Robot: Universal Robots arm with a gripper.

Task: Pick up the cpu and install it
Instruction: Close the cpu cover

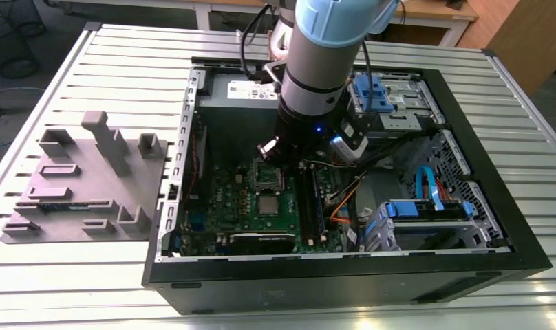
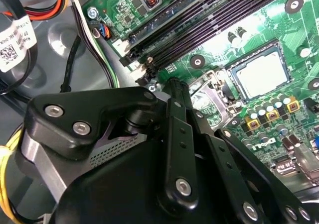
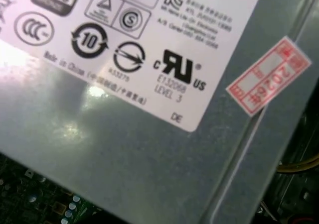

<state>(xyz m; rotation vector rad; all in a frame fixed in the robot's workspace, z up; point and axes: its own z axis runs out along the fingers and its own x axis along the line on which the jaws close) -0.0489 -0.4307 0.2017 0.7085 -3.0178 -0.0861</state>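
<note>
Sitting flat in its square seat on the green motherboard [image 2: 214, 50], the cpu [image 2: 259, 75] shows a pale silver-grey metal top, smooth and faintly reflective, with a thin darker rim all round. Shape: square, low, much smaller than the board. In the exterior view the cpu [image 1: 270, 205] reads as a small bright square near the middle of the board, inside the open computer case [image 1: 351, 292].

The end effector [image 2: 174, 84] hangs over the board, apart from the cpu and not touching it. A bent bright-metal socket frame [image 2: 212, 92] lies between its tip and the cpu. The end effector is clenched, with nothing in it. The cpu is not in its grip.

Materials and shapes:
- End effector: matte black links with bright screw heads, on a ribbed grey metal body.
- Board: glossy green, with round silver-topped capacitors near the cpu. Long black memory slots [image 2: 199, 20] run parallel to one another.
- Case: black outside, grey sheet metal inside.
- Worktop [image 1: 122, 62]: pale slatted metal profiles.
- Fixture [image 1: 85, 179]: grey plastic with upright posts, on the worktop at the exterior view's left of the case.
- Power supply [image 3: 124, 149], in the first wrist view: dull grey metal with a white label [image 3: 124, 40] and a red-and-white sticker [image 3: 269, 74].
</note>
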